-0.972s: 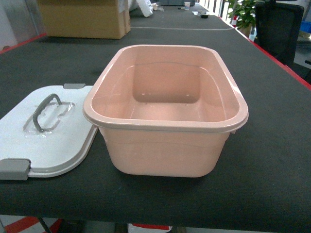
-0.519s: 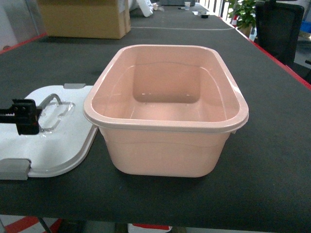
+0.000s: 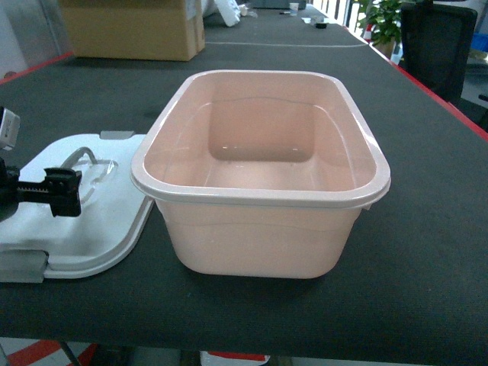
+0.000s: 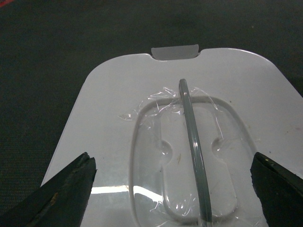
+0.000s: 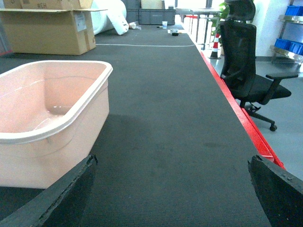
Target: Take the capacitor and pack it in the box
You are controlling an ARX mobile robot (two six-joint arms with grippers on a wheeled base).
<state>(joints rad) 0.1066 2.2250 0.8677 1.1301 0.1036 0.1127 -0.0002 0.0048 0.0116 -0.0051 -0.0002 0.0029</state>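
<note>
The box [image 3: 259, 175] stands open near the front edge of the worktop [image 3: 427, 229], about midway along it, and its pale pink inside is bare: no capacitor lies in it, and none shows anywhere in the three views. Its white lid [image 3: 91, 229] lies flat just beside the box's left wall, at the front left corner of the worktop, grey handle [image 4: 194, 151] up, one clip latch [image 4: 174, 51] at its far edge.

A second ago the lid lay uncovered; half a second ago the left end effector [image 3: 65, 192] had come in from the left edge, and now it has slid further right, hanging over the lid beside the handle. The left wrist view shows its dark tips spread wide, with the handle between them and nothing held. The right end effector [image 5: 180, 189] is out of the head view; its own camera shows it spread and empty too, low over the bare worktop to the right of the box.

I judge the left arm to be closing on the lid's handle. Packing has not begun, since no capacitor is in hand.
</note>
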